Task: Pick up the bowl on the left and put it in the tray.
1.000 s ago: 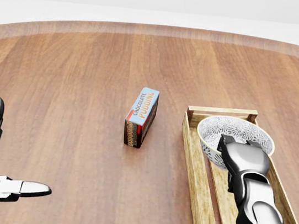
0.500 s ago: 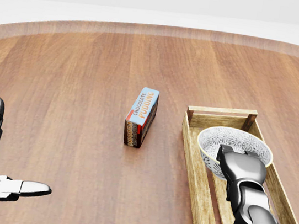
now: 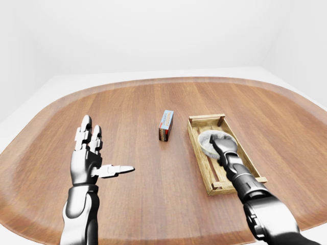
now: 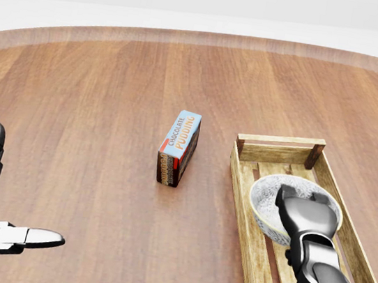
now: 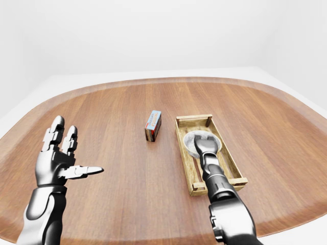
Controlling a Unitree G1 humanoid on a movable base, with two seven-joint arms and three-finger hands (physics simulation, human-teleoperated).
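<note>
Head view shows the patterned bowl sitting inside the wooden tray, near its middle. My right hand lies over the bowl's near side. Its fingers are hidden, so I cannot tell if they pinch the rim or not. My left hand hangs over the table with fingers spread wide and holds nothing. I think the bowl is hard, smooth and easy to chip. The thin rim looks like the best place to hold.
</note>
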